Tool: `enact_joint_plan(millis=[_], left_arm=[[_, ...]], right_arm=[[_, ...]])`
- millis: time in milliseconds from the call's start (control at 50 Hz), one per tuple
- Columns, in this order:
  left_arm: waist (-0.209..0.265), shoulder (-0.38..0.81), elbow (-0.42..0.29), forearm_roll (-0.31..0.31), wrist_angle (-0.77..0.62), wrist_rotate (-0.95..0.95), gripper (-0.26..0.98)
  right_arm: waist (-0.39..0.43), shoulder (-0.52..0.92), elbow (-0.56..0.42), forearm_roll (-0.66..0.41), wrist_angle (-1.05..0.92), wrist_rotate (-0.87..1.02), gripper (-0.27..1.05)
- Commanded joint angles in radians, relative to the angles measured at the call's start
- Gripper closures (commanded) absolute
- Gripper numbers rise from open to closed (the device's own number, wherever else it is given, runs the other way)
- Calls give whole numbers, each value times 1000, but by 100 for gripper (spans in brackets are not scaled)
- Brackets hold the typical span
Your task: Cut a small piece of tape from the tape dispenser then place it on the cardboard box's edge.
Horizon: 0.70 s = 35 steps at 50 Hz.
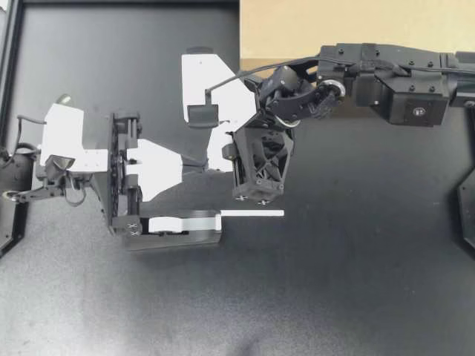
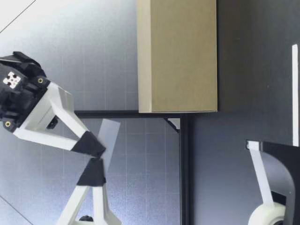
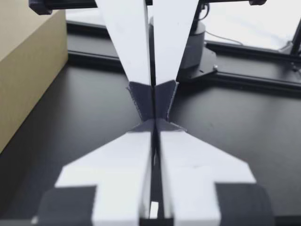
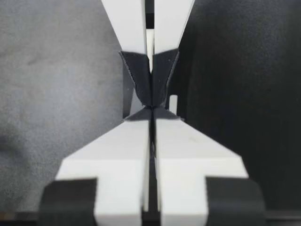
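Observation:
High above the table my left gripper (image 1: 191,169) and my right gripper (image 1: 208,157) meet tip to tip. Both are shut on a short whitish tape piece (image 2: 111,133), which stands beside the dark pads of my right gripper (image 2: 91,145) and my left gripper (image 2: 93,172). In the left wrist view my left gripper (image 3: 154,123) faces the other arm's pads (image 3: 141,101); in the right wrist view my right gripper (image 4: 151,112) faces the left arm's pads. The black tape dispenser (image 1: 174,228) (image 2: 276,187) stands on the table below the grippers, with a white strip (image 1: 252,213) drawn out. The cardboard box (image 1: 319,30) (image 2: 178,56) (image 3: 23,70) lies at the back.
The table (image 1: 356,297) is a dark mat with a black frame rail (image 2: 183,164) along its far side. My right arm (image 1: 401,89) reaches in along the front of the box.

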Motion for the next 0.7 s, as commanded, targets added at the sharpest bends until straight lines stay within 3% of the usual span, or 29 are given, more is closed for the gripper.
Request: enact_joint_plan(millis=[0,100,380,680], left_arm=[[-2,-15,-11,2,-6,-2,83],[-2,-15,-9,0,-6,-2,83],[-2,-15,-11,2,-5,-2,83],[-2,-5,-18,-3,-9,-5,83]], right_arm=[[-3,-23,-25,3,2,0,84],[-3,-20,-25,3,6,3,77],[-5,-6,-21,3,3,6,37],[-49,-41,40,3,-18,8,37]])
